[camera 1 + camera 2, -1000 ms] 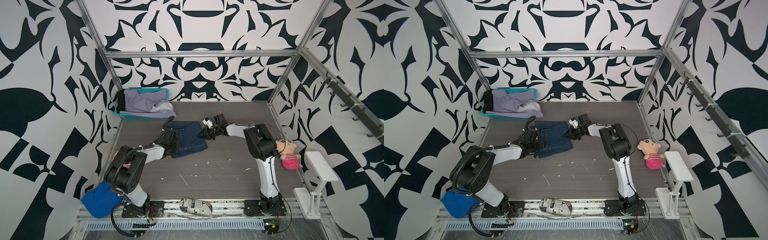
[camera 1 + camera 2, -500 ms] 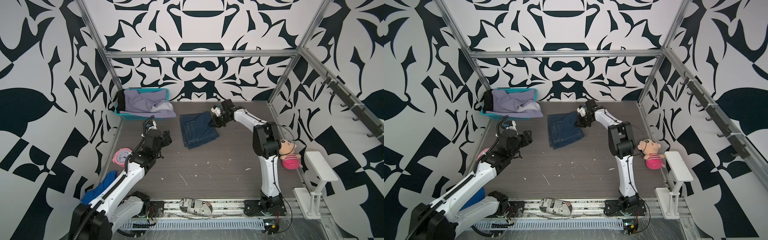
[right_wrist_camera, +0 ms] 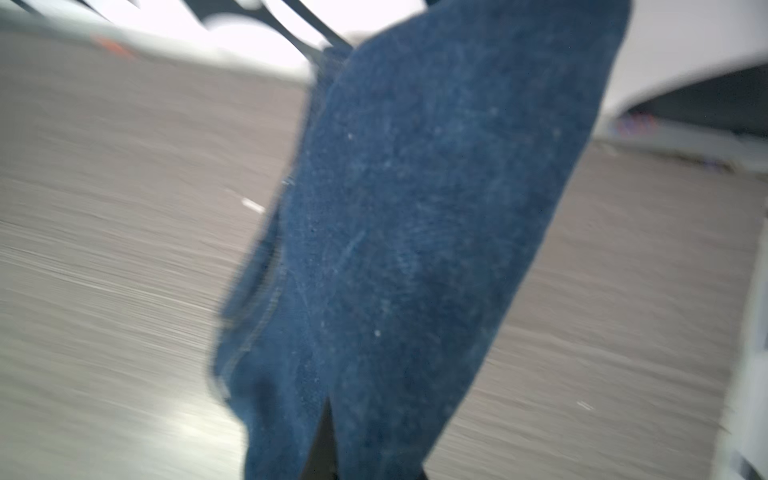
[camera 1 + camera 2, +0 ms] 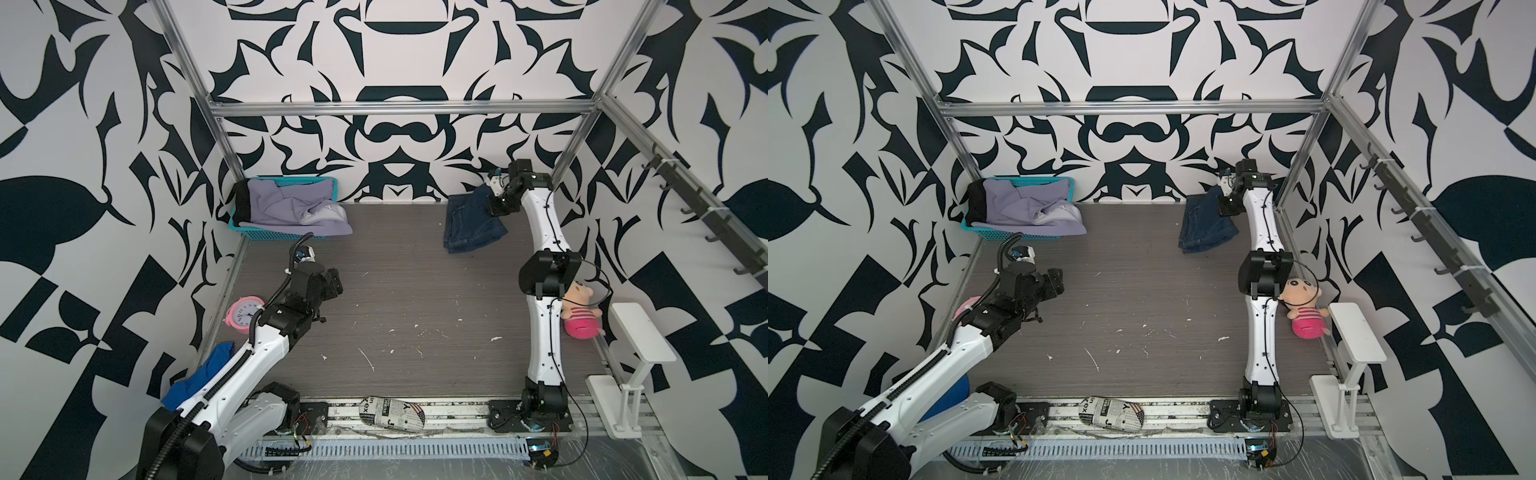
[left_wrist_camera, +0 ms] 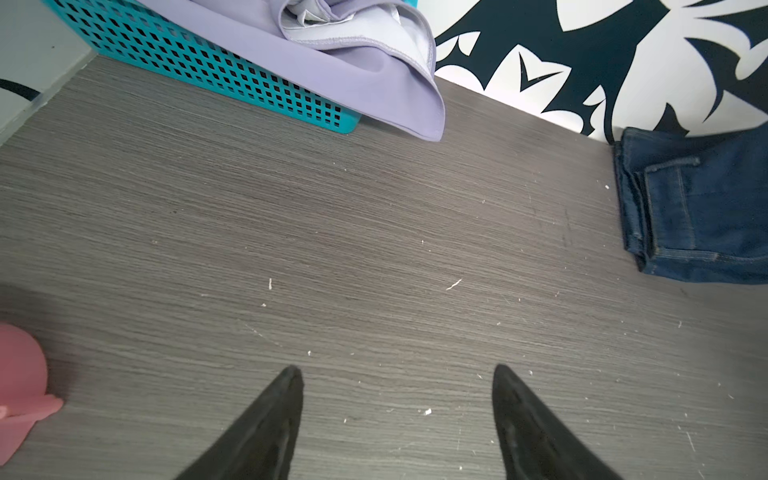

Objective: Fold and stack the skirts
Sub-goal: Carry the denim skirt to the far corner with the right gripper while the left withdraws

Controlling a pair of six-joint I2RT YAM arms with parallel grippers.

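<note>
Denim skirt gripped by right end effector, right wrist view blurred; left end effector wide, empty.

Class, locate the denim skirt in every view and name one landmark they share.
Top view: denim skirt far right, by the back wall.
Top view: denim skirt, same place.
Left wrist: denim skirt, cut by the frame edge.
Right wrist: denim skirt, blurred, filling the middle.
Shared: grey table.
</note>
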